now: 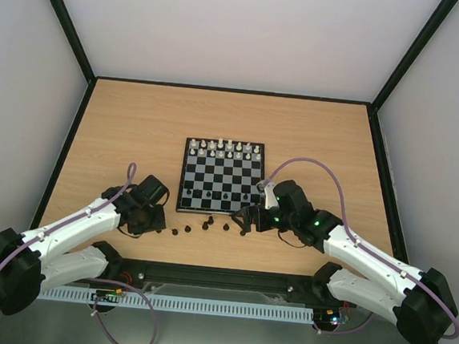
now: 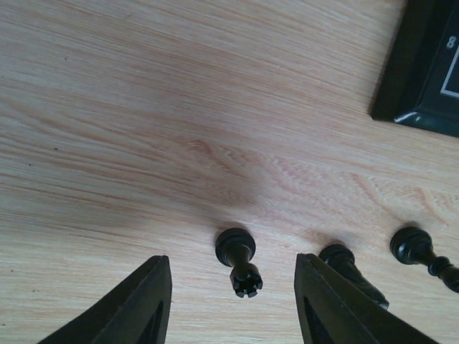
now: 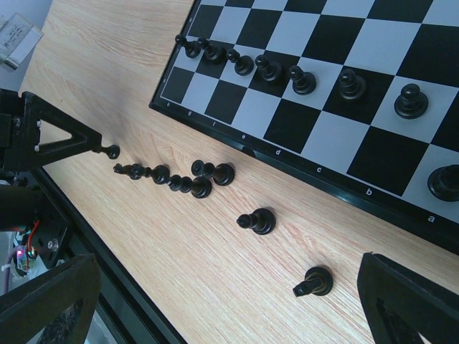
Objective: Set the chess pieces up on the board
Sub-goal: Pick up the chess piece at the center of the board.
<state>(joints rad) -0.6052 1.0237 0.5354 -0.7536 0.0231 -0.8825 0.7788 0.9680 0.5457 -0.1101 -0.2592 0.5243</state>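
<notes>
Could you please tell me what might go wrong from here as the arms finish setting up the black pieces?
1. The left arm's fingers straddle one upright black piece, but a second piece lies right beside one finger; closing may knock it away.
2. The loose pieces farther from the right arm's fingers lie tightly clustered, so grabbing one could scatter neighbours.
3. The black pawns stand just beyond the board's near row; lowering a piece there might topple one.

Overhead camera looks down; close wrist views share the board (image 1: pixel 223 175).
</notes>
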